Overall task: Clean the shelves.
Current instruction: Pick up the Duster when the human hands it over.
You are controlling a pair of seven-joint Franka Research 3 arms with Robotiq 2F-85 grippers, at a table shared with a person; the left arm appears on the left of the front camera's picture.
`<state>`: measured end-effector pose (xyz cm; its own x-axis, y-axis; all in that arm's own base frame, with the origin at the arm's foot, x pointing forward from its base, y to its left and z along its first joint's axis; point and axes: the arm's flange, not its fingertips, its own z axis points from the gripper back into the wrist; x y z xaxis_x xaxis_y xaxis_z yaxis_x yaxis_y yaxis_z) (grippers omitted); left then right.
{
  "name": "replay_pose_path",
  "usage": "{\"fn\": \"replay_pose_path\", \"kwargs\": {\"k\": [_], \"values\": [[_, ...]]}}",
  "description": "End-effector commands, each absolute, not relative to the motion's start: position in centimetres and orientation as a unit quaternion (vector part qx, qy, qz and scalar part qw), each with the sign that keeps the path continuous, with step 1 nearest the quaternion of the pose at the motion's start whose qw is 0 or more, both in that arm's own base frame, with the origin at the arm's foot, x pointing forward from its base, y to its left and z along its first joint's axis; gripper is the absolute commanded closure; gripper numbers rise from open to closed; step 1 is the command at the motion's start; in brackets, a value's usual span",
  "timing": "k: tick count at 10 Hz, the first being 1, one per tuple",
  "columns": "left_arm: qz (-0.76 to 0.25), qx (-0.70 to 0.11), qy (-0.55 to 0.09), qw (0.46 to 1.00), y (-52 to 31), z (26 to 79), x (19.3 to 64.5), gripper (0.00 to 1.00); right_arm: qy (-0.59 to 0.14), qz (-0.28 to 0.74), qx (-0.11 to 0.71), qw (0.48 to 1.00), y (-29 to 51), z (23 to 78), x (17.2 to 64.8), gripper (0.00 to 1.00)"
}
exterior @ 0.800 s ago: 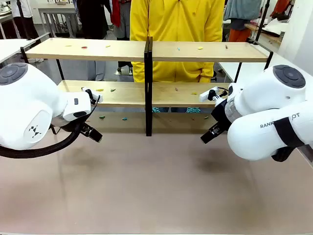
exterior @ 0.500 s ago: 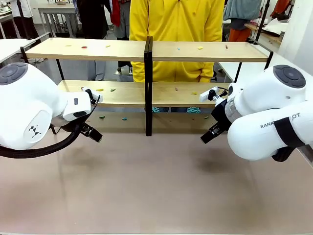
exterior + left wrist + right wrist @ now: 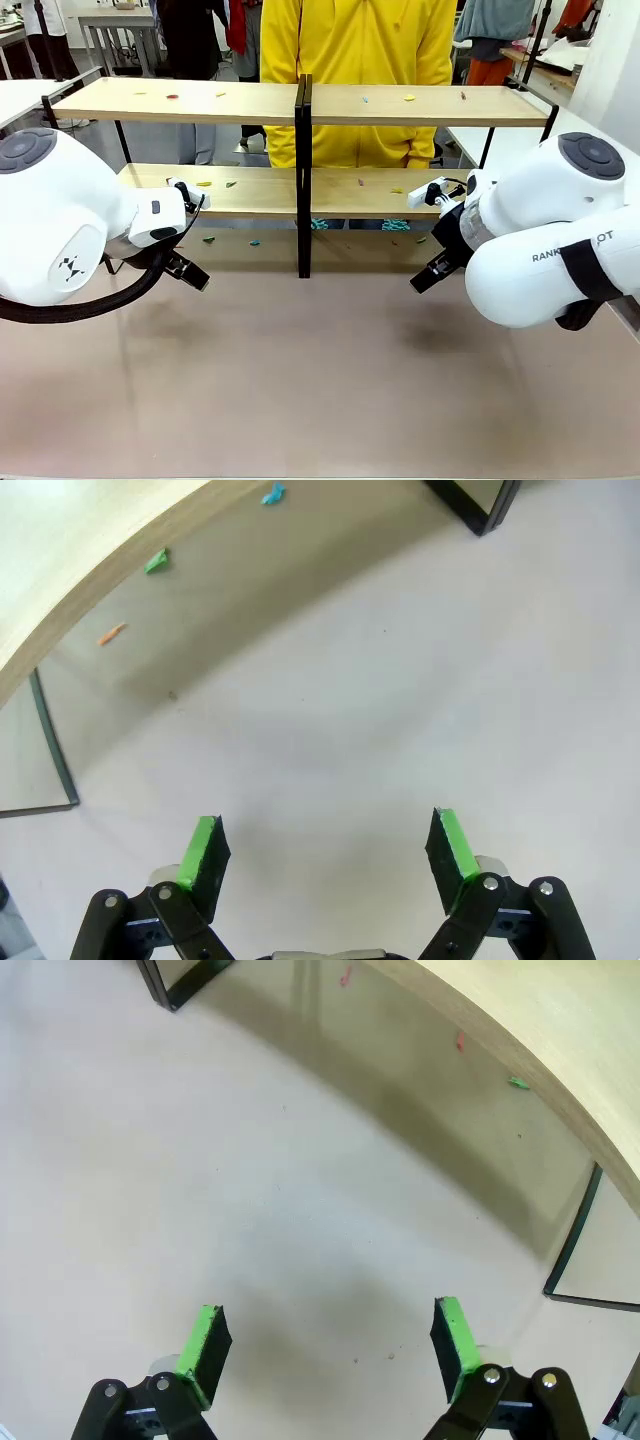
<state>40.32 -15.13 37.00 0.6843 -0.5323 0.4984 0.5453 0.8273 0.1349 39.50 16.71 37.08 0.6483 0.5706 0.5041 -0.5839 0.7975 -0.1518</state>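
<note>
- Nothing has moved since the earlier frame: both arms hold the same pose, so by the look of it the cleaning has not begun.
- The shelves (image 3: pixel 270 101) stand along the table's (image 3: pixel 320 380) far edge. Small coloured scraps (image 3: pixel 408 97) dot both boards and the table beneath.
- The left gripper (image 3: pixel 325 842) and right gripper (image 3: pixel 330 1335) hang over bare table near the lower board's ends, fingers spread wide and empty.
- A person in yellow (image 3: pixel 360 60) stands behind the shelves.

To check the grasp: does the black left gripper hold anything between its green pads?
No, the left gripper is open, pads apart, nothing between them.
</note>
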Motion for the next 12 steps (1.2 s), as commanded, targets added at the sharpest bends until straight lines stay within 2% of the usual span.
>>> {"fn": "replay_pose_path", "kwargs": {"k": [1,6,7,9,10,12], "values": [[-0.294,-0.012,-0.268,0.917,-15.1,37.0,40.3,0.00,-0.273,0.318,0.012,0.908,16.7,37.1,39.5,0.00],[-0.294,-0.012,-0.268,0.918,-15.1,37.0,40.3,0.00,-0.273,0.318,0.012,0.908,16.7,37.1,39.5,0.00],[-0.293,-0.022,-0.313,0.903,-12.3,40.3,38.1,0.00,-0.292,0.333,0.040,0.896,15.4,40.9,37.9,0.00],[-0.343,-0.062,-0.395,0.850,-3.6,47.9,29.3,0.00,-0.354,0.339,0.048,0.870,9.7,50.6,30.9,0.00],[-0.349,-0.080,-0.440,0.823,-0.5,50.5,26.2,0.00,-0.384,0.332,0.039,0.861,7.5,53.4,28.6,0.00],[-0.380,-0.180,-0.514,0.748,1.8,52.9,23.2,0.00,-0.403,0.350,0.069,0.843,5.7,55.4,26.8,0.00]]}}
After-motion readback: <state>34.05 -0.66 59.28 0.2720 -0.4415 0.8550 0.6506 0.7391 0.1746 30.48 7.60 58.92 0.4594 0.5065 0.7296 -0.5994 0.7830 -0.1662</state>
